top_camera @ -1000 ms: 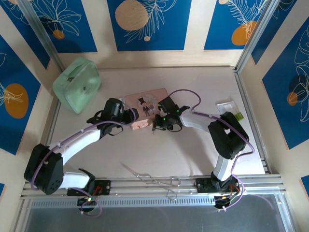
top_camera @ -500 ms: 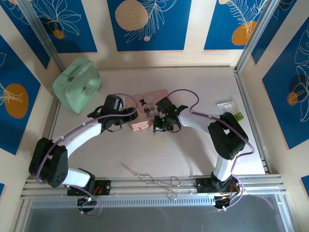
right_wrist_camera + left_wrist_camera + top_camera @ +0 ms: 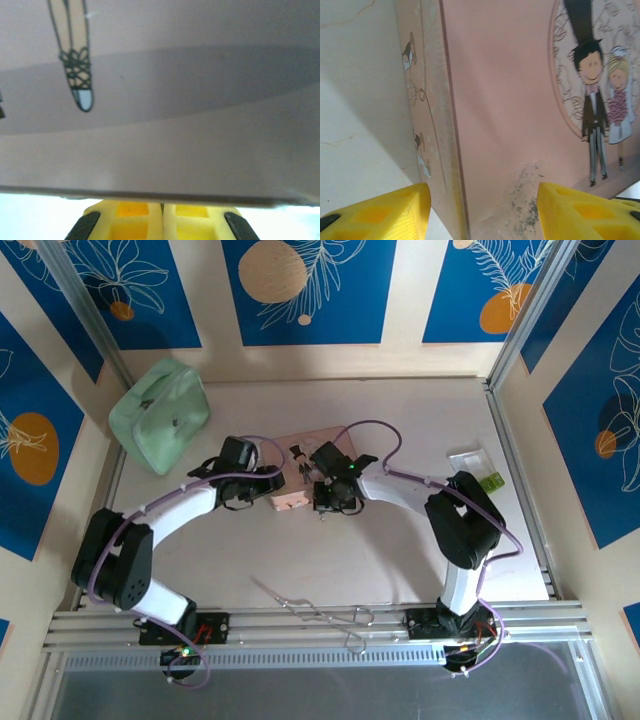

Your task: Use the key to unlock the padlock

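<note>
Bench (image 3: 400,550) with pink box (image 3: 500,125). Left hand (image 3: 482,210) straddles it, spread; right hand (image 3: 162,220) pressed together. Padlock likely slippery: grip its body.

The pink box (image 3: 510,125) looks like thick paper card. It is smooth and matt, with a printed picture, and it has grey scuffed specks near one edge. The left gripper (image 3: 480,212) has fingers (image 3: 385,215) of yellow plastic, smooth and a bit dull. The right gripper (image 3: 161,222) has fingers (image 3: 130,222) of the same yellow plastic. The table (image 3: 400,540) is pale, smooth and matt. The green pouch (image 3: 160,415) at the far left looks soft, with a slight shine. The forceps (image 3: 320,610) at the near edge are thin shiny metal. The rails (image 3: 540,618) are silvery ridged metal. The walls (image 3: 405,300) look like pale wood.
</note>
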Robot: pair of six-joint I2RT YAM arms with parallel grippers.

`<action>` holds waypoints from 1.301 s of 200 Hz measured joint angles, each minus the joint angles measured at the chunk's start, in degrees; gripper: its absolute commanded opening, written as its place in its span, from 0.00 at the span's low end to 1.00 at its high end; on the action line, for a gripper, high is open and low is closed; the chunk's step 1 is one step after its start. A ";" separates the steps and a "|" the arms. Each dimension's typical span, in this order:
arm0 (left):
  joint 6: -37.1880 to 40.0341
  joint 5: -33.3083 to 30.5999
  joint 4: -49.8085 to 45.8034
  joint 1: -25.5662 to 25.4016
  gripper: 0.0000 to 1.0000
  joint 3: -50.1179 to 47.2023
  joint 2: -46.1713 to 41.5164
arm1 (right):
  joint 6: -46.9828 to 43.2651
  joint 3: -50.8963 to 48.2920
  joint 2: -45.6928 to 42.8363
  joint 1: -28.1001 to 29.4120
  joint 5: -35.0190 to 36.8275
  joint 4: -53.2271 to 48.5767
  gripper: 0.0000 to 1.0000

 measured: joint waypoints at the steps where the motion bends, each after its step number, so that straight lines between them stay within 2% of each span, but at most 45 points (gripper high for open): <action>1: 0.02 0.00 0.00 0.00 0.55 0.00 0.04 | 0.02 0.13 0.04 0.09 0.17 -0.22 0.00; 32: 0.22 0.44 0.57 0.17 0.52 1.16 1.33 | 1.36 5.81 3.54 3.56 9.20 -6.86 0.24; 44: 0.68 0.90 0.44 0.28 0.50 1.77 1.90 | 1.20 6.27 4.33 4.57 11.74 -7.91 0.30; 71: 1.60 1.27 0.55 0.70 0.46 3.56 3.63 | 0.83 5.81 3.67 5.53 13.77 -8.50 0.32; 96: 3.10 1.53 0.61 1.11 0.43 5.22 5.22 | -0.39 1.31 -1.46 5.55 13.42 -5.68 0.35; 106: 3.67 1.60 0.50 1.22 0.43 5.86 5.73 | -0.72 -1.16 -4.70 5.07 12.57 -4.13 0.34; 125: 4.46 1.68 0.24 1.36 0.42 6.84 6.49 | -1.77 -5.64 -10.62 2.86 9.64 -0.55 0.22; 153: 5.70 1.70 -0.92 1.66 0.41 8.81 7.85 | -2.69 -10.54 -14.05 -1.88 5.33 5.22 0.12; 187: 6.71 1.88 -2.01 1.77 0.43 9.90 8.31 | -2.32 -14.38 -13.60 -5.92 1.16 9.46 0.11; 220: 6.67 1.86 -2.23 1.79 0.44 9.79 7.93 | -2.12 -14.60 -11.30 -6.12 -1.60 14.10 0.11; 260: 5.35 2.51 -1.27 1.86 0.42 6.93 3.56 | -0.83 -14.60 -7.78 -5.79 -0.98 17.55 0.06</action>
